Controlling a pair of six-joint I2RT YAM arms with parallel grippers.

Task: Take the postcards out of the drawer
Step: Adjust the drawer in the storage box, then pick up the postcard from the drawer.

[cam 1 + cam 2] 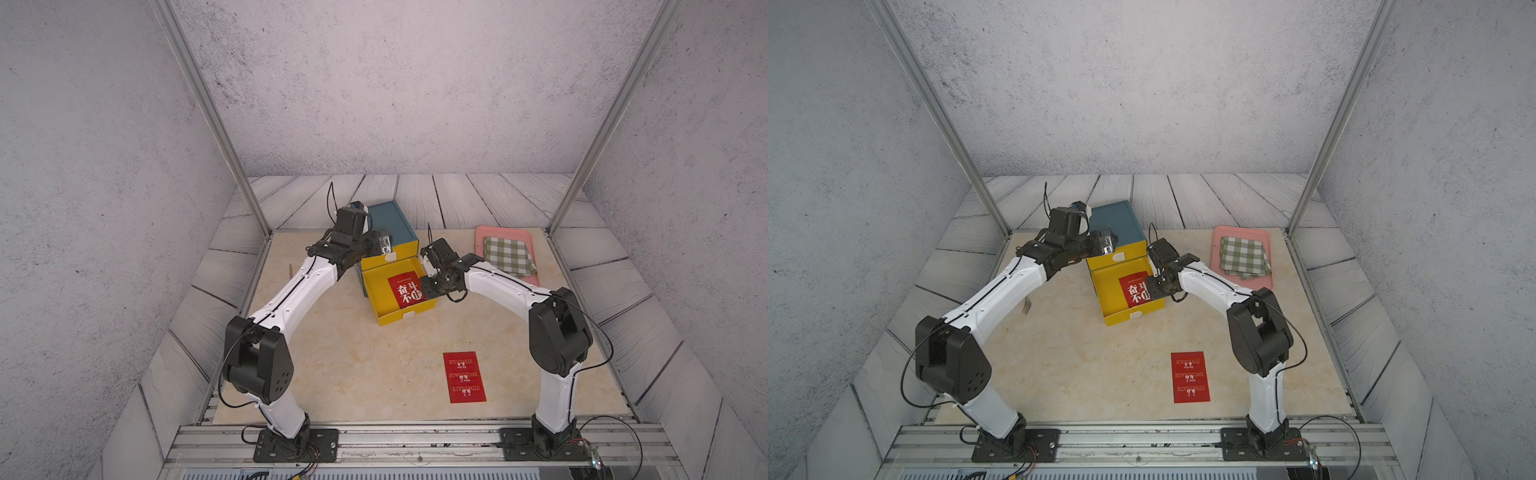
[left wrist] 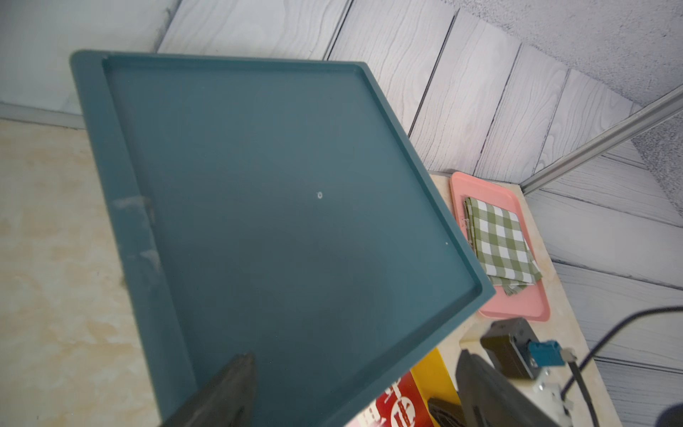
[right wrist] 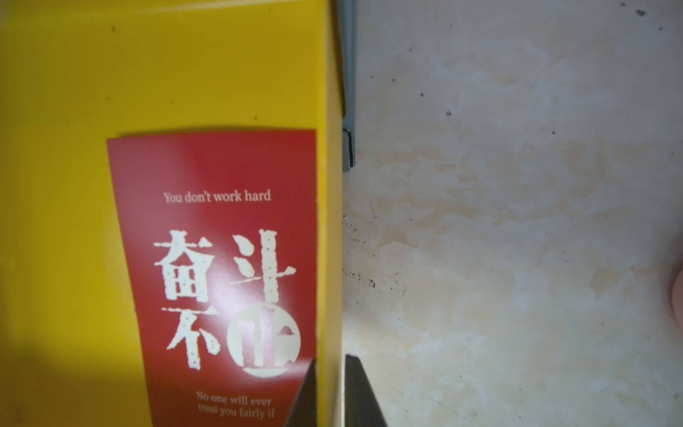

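A yellow drawer [image 1: 376,291] [image 1: 1106,291] stands pulled out of the teal cabinet [image 1: 390,220] [image 2: 277,203]. One red postcard [image 1: 405,291] [image 1: 1133,291] [image 3: 221,277] with white Chinese characters lies flat inside it, against the right wall. Another postcard [image 1: 464,377] [image 1: 1190,377] lies on the table near the front. My right gripper [image 3: 330,392] straddles the drawer's right wall, one finger inside over the card's corner, one outside; its jaws are narrowly open with a thin gap at the outer finger. My left gripper [image 2: 354,392] stands wide open over the cabinet's top, holding nothing.
A pink tray [image 1: 482,232] [image 2: 458,185] with a folded green-white checked cloth [image 1: 509,255] [image 2: 499,240] sits at the back right. A closed yellow drawer [image 1: 388,255] is above the open one. A thin stick [image 1: 290,270] lies by the left edge.
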